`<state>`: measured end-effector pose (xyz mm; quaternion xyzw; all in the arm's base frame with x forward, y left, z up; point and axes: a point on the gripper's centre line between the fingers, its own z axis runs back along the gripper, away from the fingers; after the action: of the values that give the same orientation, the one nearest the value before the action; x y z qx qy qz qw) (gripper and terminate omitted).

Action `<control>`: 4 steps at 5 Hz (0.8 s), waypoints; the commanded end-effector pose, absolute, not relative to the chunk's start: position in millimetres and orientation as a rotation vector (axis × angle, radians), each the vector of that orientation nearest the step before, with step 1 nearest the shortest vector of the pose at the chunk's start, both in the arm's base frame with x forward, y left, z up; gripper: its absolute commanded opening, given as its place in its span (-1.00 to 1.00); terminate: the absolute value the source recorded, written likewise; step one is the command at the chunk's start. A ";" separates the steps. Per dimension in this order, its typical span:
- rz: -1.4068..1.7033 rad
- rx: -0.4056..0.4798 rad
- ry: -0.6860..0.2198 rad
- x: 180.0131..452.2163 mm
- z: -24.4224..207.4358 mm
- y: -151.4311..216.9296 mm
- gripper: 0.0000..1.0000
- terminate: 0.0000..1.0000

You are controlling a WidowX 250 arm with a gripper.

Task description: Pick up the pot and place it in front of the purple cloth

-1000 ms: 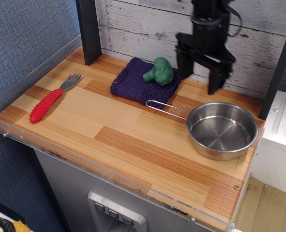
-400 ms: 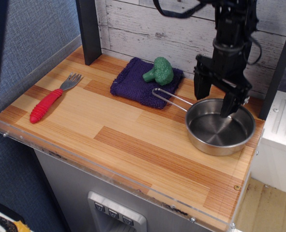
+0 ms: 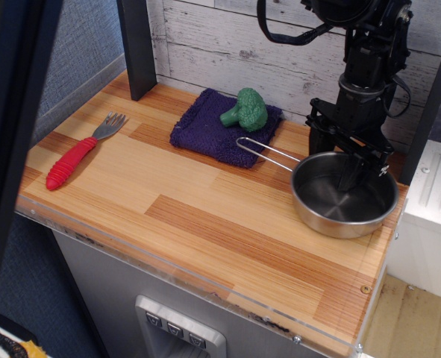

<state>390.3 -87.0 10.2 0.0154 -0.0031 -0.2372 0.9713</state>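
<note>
Straddling the pot's [image 3: 344, 195] far rim, my end effector [image 3: 338, 160] is spread open — one finger outside the rim, the other dipping inside. Pot sits at the bench's [image 3: 205, 224] right end, its wire handle reaching toward the purple cloth [image 3: 213, 128] — broccoli toy [image 3: 245, 109] on top

Big open stretch of wood in front of the purple cloth [image 3: 221, 127]; only the pot [image 3: 345, 197] handle pokes into it.
</note>
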 end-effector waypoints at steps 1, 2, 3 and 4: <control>-0.498 0.040 -0.050 390.9 20.8 -91.2 -1.00 -1.00; -0.507 0.038 -0.085 384.2 29.3 -94.1 -1.00 -1.00; -0.542 0.031 -0.138 378.5 44.7 -91.8 -1.00 -1.00; -0.572 0.018 -0.202 377.0 67.1 -92.1 -1.00 -1.00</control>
<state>374.2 -87.8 44.4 0.0061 -0.0642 -0.2748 0.9594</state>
